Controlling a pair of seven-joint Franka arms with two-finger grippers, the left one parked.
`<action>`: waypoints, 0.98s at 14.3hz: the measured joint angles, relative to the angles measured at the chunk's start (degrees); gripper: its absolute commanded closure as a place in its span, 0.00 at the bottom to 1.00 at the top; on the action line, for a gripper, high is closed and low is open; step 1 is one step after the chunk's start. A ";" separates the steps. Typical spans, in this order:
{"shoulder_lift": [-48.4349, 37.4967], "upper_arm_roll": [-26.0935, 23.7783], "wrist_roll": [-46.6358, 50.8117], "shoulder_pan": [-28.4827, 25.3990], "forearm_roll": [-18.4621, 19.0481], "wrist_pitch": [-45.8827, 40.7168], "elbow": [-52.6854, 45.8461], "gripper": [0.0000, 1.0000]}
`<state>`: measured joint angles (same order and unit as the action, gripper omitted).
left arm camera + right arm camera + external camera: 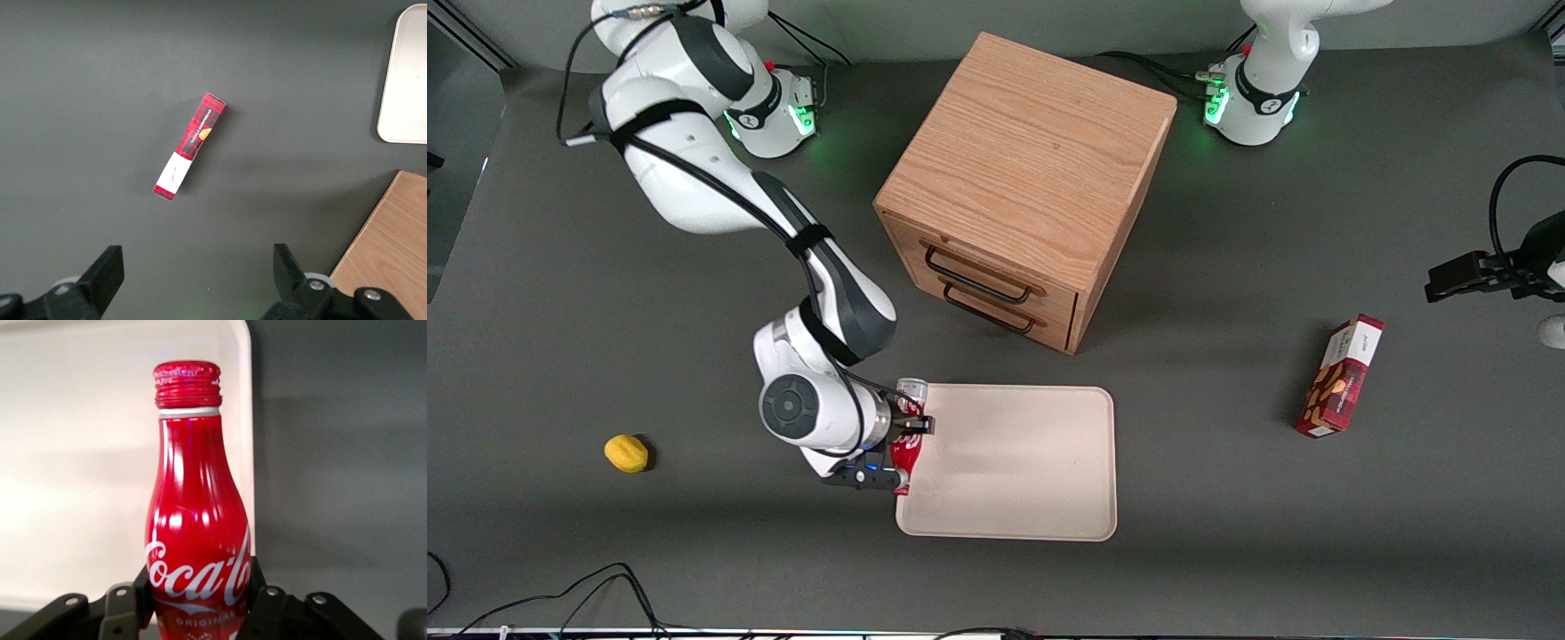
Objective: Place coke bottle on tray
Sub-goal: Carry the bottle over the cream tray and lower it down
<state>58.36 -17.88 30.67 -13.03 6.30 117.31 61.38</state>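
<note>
From the front, the gripper [896, 449] holds the coke bottle [905, 436] lying sideways over the tray [1032, 462] edge at the working arm's end, above the rim. In the right wrist view, the fingers [263, 603] are clamped on the bottle's lower body, tray beneath. Carrying is still under way; lowering and release remain.

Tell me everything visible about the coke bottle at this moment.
The coke bottle is a slim, glossy red contour bottle, metallic-looking, with a ribbed red screw cap, a pale ring under it and white script lettering across the body. In the front view its silvery base shows, so it is held lying roughly level, not upright. The pincer is clamped on its lower body, one finger on each side. It hangs at the edge of the tray nearest the working arm's end; whether it touches the tray cannot be told.
</note>
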 measured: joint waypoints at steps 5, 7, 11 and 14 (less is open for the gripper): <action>3.34 -0.01 -0.06 -0.97 1.73 4.12 -0.97 1.00; 3.39 -0.02 -0.06 -1.22 1.73 4.22 -1.11 1.00; 4.21 0.02 -0.06 -1.25 1.74 6.83 -1.17 0.00; 4.71 -0.11 -0.07 -1.33 4.27 7.90 -1.49 0.00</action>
<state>63.07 -17.99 30.60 -14.37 10.57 125.21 59.89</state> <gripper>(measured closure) 0.176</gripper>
